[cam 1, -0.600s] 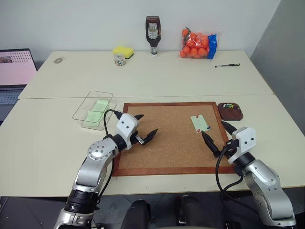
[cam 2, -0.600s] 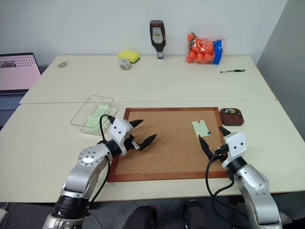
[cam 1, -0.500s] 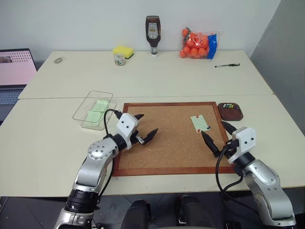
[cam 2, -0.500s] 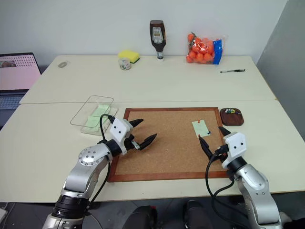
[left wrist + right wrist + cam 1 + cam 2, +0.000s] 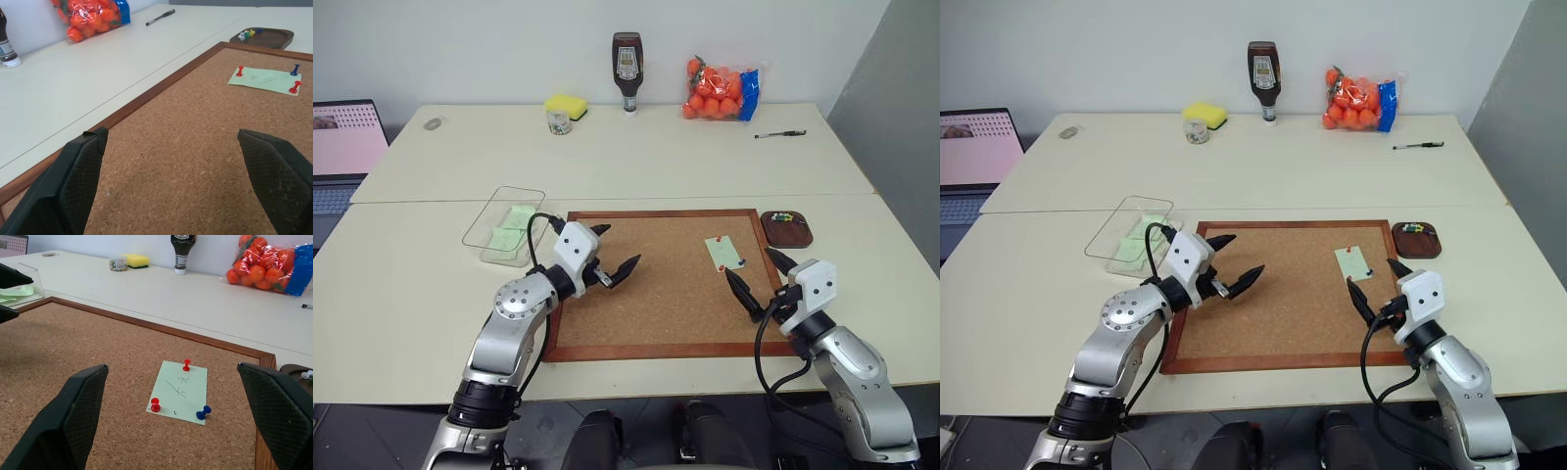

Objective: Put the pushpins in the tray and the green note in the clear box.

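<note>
Fingers on both arms stand spread wide and hold nothing: the left gripper [image 5: 614, 250] hovers over the far-left part of the corkboard [image 5: 656, 318], the right gripper [image 5: 754, 277] over its near-right corner, just short of the green note [image 5: 179, 391]. That note lies flat on the right side of the corkboard, fastened by three pushpins [image 5: 186, 364]: two red and one blue, at its edges. The tray [image 5: 787, 230] sits on the bench just off the corkboard's far-right corner and already holds a few coloured pins. The clear box [image 5: 505, 225] stands just off the corkboard's far-left corner, with pale green slips already lying inside.

As I read it, part of the job looks done, but this last note is untouched. Its three pins must come out and go to the tray, then the slip must cross the corkboard to the box.
</note>
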### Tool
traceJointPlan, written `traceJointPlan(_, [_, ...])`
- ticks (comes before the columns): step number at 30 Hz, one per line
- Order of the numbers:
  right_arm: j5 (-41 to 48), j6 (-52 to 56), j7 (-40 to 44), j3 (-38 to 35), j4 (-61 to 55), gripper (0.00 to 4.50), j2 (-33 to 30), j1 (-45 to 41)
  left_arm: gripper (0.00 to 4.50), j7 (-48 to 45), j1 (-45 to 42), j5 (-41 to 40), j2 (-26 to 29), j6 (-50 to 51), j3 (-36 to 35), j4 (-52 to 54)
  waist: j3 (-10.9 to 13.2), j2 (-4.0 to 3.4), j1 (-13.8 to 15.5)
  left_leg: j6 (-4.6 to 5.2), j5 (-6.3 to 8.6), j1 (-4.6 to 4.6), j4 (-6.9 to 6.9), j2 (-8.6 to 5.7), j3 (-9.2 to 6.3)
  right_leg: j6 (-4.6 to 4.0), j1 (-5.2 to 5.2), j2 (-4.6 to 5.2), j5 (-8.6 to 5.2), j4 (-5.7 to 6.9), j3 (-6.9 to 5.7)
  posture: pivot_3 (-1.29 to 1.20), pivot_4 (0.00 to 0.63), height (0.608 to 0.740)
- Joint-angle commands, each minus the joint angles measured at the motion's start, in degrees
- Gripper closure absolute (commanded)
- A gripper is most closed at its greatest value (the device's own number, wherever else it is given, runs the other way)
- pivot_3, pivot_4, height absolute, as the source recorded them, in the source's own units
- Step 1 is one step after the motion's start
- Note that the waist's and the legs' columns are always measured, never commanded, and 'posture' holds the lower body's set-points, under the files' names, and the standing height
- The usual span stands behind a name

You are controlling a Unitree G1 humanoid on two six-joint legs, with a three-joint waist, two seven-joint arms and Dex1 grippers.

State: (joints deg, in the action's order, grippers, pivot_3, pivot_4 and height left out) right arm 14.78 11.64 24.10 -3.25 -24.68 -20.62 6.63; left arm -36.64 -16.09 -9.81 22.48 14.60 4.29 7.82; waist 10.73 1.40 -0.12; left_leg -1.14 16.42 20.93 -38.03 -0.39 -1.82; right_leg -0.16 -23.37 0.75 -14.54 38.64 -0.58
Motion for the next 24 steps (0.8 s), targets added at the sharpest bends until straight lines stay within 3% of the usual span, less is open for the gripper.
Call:
traceJointPlan(1, [2.20, 1.82, 2.12, -0.03, -4.52, 0.02, -1.58, -0.03, 0.00, -3.11, -2.59, -1.09, 1.21, -1.07, 0.47, 0.17, 0.00, 0.00, 0.00, 0.00, 0.00, 0.00, -0.01, 0.00, 0.00, 0.00, 0.00, 0.00, 0.00, 0.00, 0.00, 0.00, 0.150, 0.740])
traceJointPlan(8, [5.11, 7.26, 2.83, -0.22, -9.74, 0.02, -3.11, -0.20, 0.00, -6.08, -3.94, -1.19, 1.78, -0.66, 1.47, -2.06, 0.00, 0.00, -0.03, 0.00, 0.00, 0.00, 0.02, 0.00, -0.01, 0.00, 0.00, -0.02, 0.00, -0.01, 0.00, 0.00, 0.150, 0.740])
traceJointPlan(24, [4.63, 25.20, -4.04, -1.25, -7.75, 0.00, -4.43, -11.70, 3.40, -10.35, -4.89, 1.34, 3.27, 0.66, 6.05, -7.09, 0.00, 0.00, -0.11, 0.00, 0.00, 0.01, 0.02, 0.00, 0.01, 0.00, 0.00, -0.01, 0.00, -0.04, 0.02, 0.00, 0.150, 0.740])
